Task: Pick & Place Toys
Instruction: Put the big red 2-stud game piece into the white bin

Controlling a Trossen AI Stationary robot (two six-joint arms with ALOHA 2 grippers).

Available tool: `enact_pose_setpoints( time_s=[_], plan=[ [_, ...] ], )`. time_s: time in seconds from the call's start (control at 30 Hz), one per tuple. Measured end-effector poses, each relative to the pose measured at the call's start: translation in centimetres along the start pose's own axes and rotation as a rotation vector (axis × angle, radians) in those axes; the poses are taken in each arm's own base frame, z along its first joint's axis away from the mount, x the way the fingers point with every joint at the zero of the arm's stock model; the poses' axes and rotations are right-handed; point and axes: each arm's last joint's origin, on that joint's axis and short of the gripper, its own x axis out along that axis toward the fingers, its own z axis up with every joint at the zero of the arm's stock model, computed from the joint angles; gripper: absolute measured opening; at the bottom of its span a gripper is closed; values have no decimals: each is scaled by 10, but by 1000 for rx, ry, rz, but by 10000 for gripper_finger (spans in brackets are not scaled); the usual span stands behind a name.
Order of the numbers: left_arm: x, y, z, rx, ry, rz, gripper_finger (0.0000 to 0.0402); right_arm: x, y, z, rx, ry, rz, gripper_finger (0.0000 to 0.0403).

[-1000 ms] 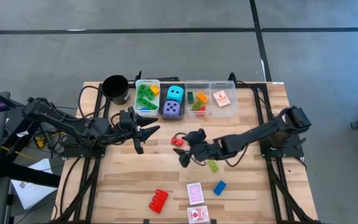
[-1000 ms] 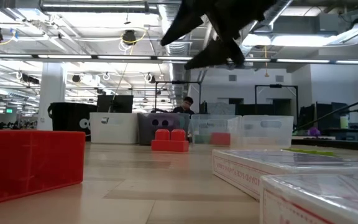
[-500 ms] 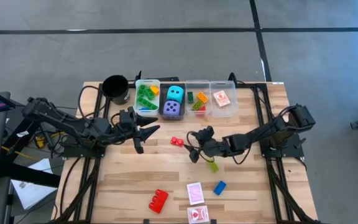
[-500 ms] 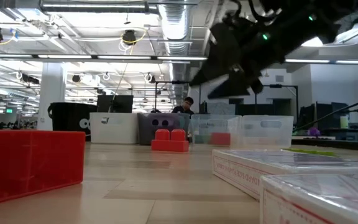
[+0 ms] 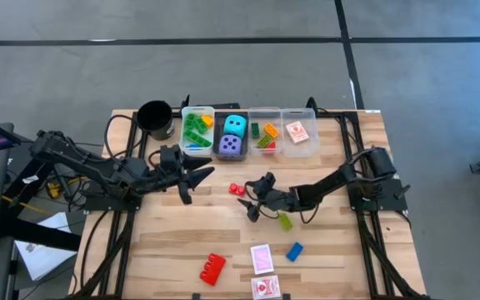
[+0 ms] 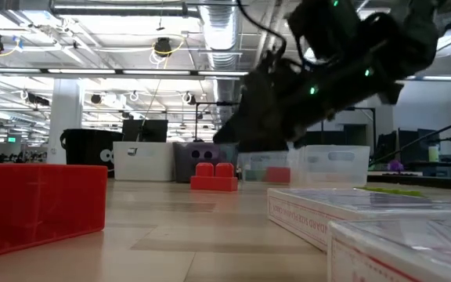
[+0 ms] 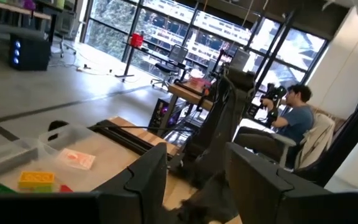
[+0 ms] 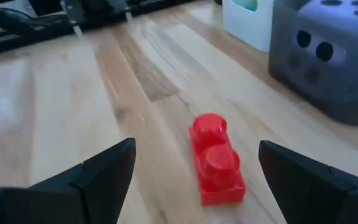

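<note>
- Mid-table, the small red brick (image 5: 237, 189) sits on bare wood, just at 10 o'clock of the right gripper (image 5: 254, 202).
- Its fingers (image 8: 98, 171) are spread wide, brick between them but untouched.
- Left gripper (image 5: 197, 181) hovers at 9 o'clock, part open, empty.

Black round cup (image 5: 155, 118) beside four plastic bins (image 5: 197, 115) on wooden table (image 5: 165, 242)

Bright, even overhead light with soft shadows; blurred dark arm and foreground in the low view.
</note>
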Motion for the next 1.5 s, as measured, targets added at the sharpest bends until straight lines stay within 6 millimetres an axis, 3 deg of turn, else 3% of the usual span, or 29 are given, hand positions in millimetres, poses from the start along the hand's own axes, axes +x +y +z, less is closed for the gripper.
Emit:
enact_pose_setpoints(
  time_s=[0.27, 0.4, 0.67, 1.03, 1.17, 1.3, 1.4, 1.5],
  plan=[
    [0, 0, 0, -100, 0, 0, 154, 23, -18, -30, -32, 67, -72, 333],
    [0, 0, 0, -102, 0, 0, 154, 32, -24, -29, -77, 75, -57, 333],
    [0, 0, -1, -97, 7, 3, 154, 46, -24, -8, -113, 56, 38, 328],
    [0, 3, -6, -53, 42, 43, 154, 48, -28, -16, -152, 207, 26, 260],
    [0, 4, -8, -32, 65, 53, 154, 46, -29, -17, -115, 260, 25, 202],
    [-1, 5, -10, -20, 77, 61, 154, 37, -26, -6, -103, 294, 35, 127],
    [-1, 6, -11, -9, 88, 66, 154, 26, -21, 14, -104, 305, 58, 131],
    [-1, 6, -12, 20, 98, 70, 154, 10, -17, 51, -89, 252, 53, 131]
  ],
)
